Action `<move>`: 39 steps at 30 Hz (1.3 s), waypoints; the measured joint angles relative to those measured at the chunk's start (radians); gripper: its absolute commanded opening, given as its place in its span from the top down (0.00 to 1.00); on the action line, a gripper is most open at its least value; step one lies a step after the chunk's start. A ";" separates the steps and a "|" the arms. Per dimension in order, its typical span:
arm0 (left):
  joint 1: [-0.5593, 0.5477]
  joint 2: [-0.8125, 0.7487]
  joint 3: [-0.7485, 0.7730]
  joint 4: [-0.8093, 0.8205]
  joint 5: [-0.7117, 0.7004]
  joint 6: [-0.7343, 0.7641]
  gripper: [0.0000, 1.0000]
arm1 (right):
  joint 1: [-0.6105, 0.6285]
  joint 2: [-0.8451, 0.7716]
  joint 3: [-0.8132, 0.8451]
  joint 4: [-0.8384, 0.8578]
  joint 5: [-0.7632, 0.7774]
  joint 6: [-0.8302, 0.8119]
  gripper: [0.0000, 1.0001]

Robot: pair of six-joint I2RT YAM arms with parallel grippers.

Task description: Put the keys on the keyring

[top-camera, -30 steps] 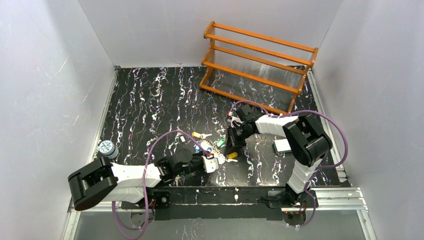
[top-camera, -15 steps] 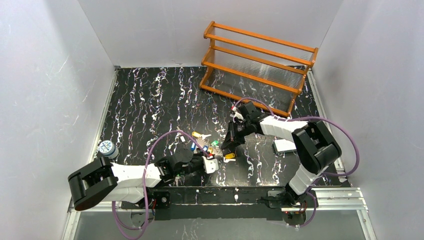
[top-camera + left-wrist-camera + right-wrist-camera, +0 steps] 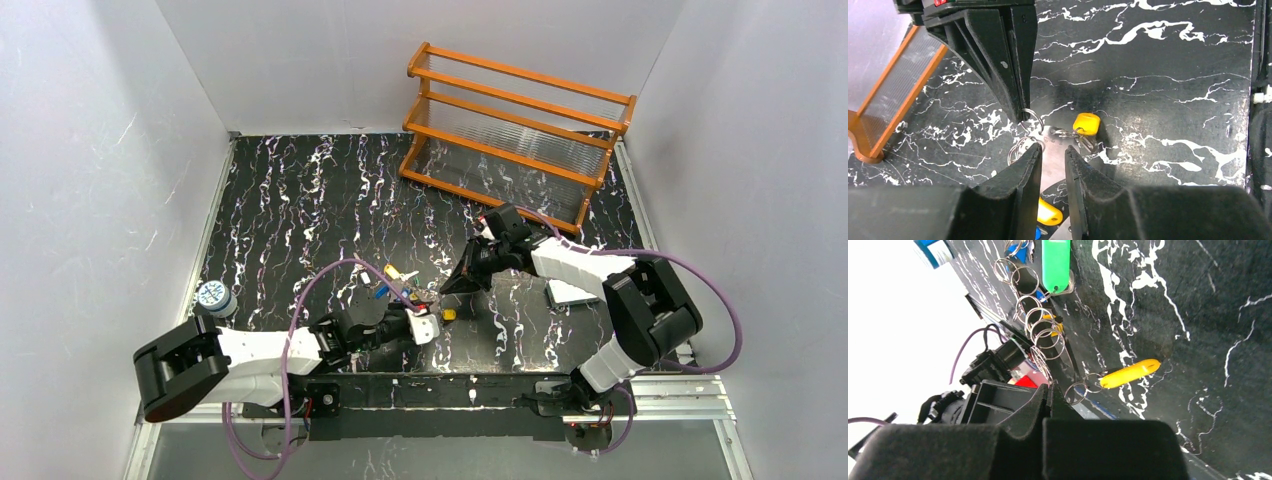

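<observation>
Two fingers (image 3: 1015,192) of the right hand pinch the silvery keyring (image 3: 1053,137) low over the worktop (image 3: 1173,75). The left hand, partly open, is empty; a yellow-headed key (image 3: 1086,123) lies just beside the keyring.

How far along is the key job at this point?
Seemingly done: the green key and a row of small rings look strung on the keyring. In hand: the left gripper is empty; the shut right gripper pinches the keyring. Left: a yellow key lies on the table, not clearly on the keyring yet.
</observation>
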 measured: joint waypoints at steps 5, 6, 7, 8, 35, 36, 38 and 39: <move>-0.030 -0.021 0.008 0.001 -0.055 0.009 0.75 | 0.000 -0.012 -0.001 -0.003 -0.002 0.076 0.99; -0.037 -0.021 0.013 0.000 -0.068 0.013 0.74 | 0.000 -0.012 -0.001 -0.003 -0.003 0.087 0.99; -0.045 -0.021 0.019 -0.001 -0.082 0.016 0.74 | 0.000 -0.012 -0.002 -0.003 -0.006 0.095 0.99; -0.053 -0.021 0.024 0.000 -0.097 0.019 0.74 | 0.000 -0.012 -0.002 -0.003 -0.009 0.102 0.99; -0.117 0.119 0.124 -0.017 -0.358 0.004 1.00 | -0.003 -0.034 -0.036 0.034 -0.014 0.171 0.97; -0.118 0.117 0.124 -0.018 -0.364 0.003 1.00 | -0.003 -0.034 -0.037 0.040 -0.016 0.171 0.94; -0.117 0.108 0.124 -0.023 -0.375 -0.002 1.00 | -0.003 -0.034 -0.040 0.059 -0.022 0.171 0.88; -0.118 0.099 0.124 -0.030 -0.379 -0.007 1.00 | -0.003 -0.035 -0.043 0.069 -0.027 0.169 0.84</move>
